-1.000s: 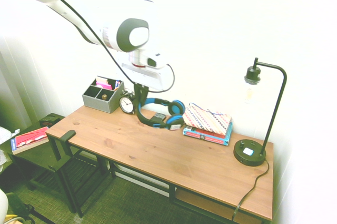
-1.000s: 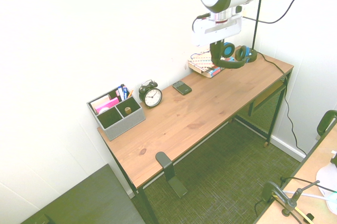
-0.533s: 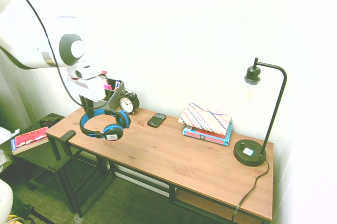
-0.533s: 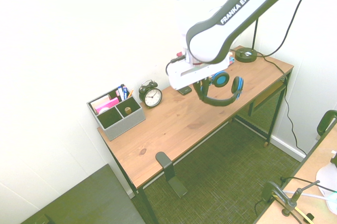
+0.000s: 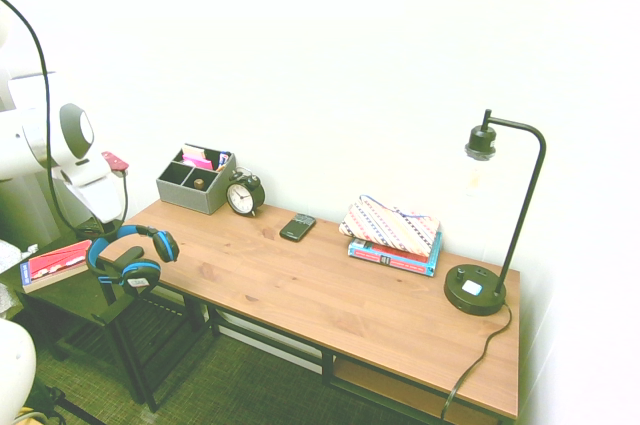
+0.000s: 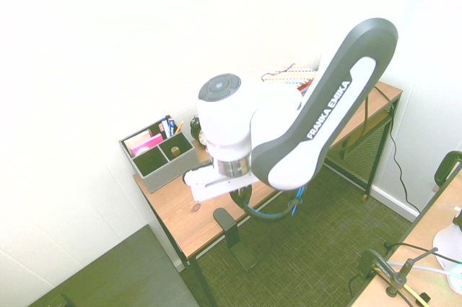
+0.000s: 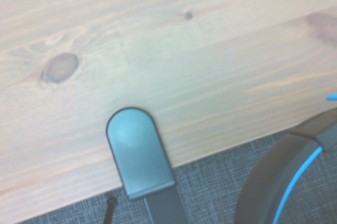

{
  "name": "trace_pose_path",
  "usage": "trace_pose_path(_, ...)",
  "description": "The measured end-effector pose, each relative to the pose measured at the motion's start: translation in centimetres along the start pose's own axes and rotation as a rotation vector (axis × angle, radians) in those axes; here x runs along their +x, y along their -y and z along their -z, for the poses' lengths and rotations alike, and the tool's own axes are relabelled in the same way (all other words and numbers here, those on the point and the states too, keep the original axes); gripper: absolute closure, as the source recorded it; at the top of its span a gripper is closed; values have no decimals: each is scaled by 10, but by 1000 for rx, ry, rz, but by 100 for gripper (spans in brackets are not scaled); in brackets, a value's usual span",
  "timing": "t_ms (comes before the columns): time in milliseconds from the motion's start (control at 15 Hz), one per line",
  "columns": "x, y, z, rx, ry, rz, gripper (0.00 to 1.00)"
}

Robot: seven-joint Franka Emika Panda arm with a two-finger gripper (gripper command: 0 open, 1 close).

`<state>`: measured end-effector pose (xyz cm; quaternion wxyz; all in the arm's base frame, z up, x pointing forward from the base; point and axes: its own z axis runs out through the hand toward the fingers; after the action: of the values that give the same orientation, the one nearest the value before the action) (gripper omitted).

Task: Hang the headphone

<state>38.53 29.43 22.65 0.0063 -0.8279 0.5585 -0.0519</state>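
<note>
Blue-trimmed headphones (image 5: pixel 130 257) hang gripped in the claw (image 5: pixel 103 233), near the desk's black hook (image 6: pixel 225 225); grey organizer (image 6: pixel 162 155) stands behind.

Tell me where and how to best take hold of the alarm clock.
I'd grip the alarm clock across its round case, coming from above and the desk's front: it stands upright, face outward, and the organizer sits close on one side. The tool must first free itself of the headphones.
</note>
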Motion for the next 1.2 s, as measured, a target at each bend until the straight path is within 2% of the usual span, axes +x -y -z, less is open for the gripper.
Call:
trace_pose_path(467, -76, -21, -68, -26, 41, 12, 100)
trace_pose_path(867, -72, -1, -123, 6, 42, -9, 100)
trace_pose_path(933, -75, -2, -128, 2, 40, -7, 0)
trace_pose_path(1200, -82, -2, -142, -27, 55, -13, 0)
